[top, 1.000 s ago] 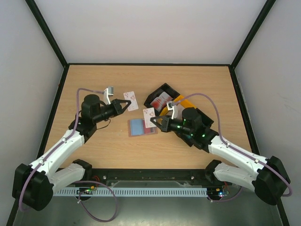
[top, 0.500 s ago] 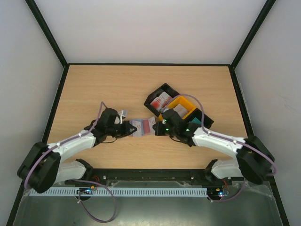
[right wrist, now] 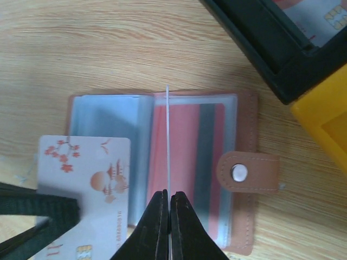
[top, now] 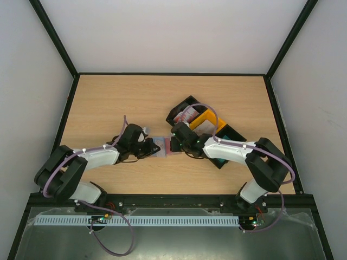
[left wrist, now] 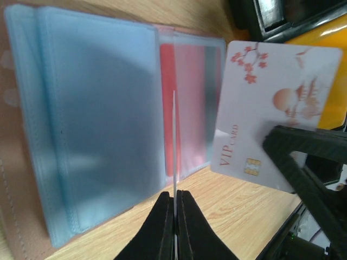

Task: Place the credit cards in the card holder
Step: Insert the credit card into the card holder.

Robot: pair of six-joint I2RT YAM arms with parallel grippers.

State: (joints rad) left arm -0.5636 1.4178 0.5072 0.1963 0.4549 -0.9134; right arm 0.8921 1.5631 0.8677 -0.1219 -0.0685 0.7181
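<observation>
The card holder (top: 162,146) lies open on the table, reddish-brown with blue and red pockets. My left gripper (top: 152,148) is shut on a white credit card, which the left wrist view shows edge-on (left wrist: 174,141) over the holder's pockets (left wrist: 97,119). My right gripper (top: 174,144) is shut on a second credit card, edge-on in its wrist view (right wrist: 167,135) above the red pockets beside the snap tab (right wrist: 255,172). Each wrist view shows the other arm's card flat: white with red marks (left wrist: 271,108) (right wrist: 87,173). The two grippers (left wrist: 174,194) (right wrist: 167,192) face each other across the holder.
A black tray (top: 184,111) with more cards and a yellow tray (top: 209,120) stand just behind and to the right of the holder; another black tray (top: 232,135) lies under the right arm. The trays also show in the wrist views (left wrist: 282,16) (right wrist: 265,43).
Both arms have come down and inward with their cards, from raised and apart to low over the open card holder, the grippers now close together.
</observation>
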